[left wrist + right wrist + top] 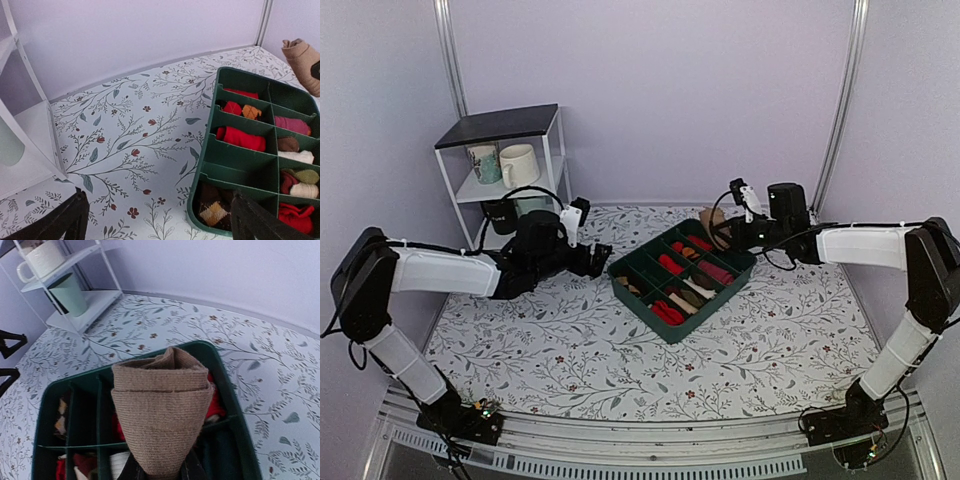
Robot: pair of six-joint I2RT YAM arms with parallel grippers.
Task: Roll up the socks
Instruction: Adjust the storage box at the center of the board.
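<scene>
The socks are a compact tan-brown knit bundle, wide at the top and pinched narrow at the bottom. My right gripper is shut on that narrow end and holds them above the far corner of the green divided tray. From above, the socks hang at the tray's back edge in the right gripper. My left gripper stands open and empty just left of the tray. In its wrist view the left gripper spans bare cloth and the tray's near corner, with the socks at far right.
The tray's compartments hold rolled red, cream and dark argyle socks. A white wire shelf with mugs stands at the back left, with a black cup on its lower board. Floral cloth covers the table.
</scene>
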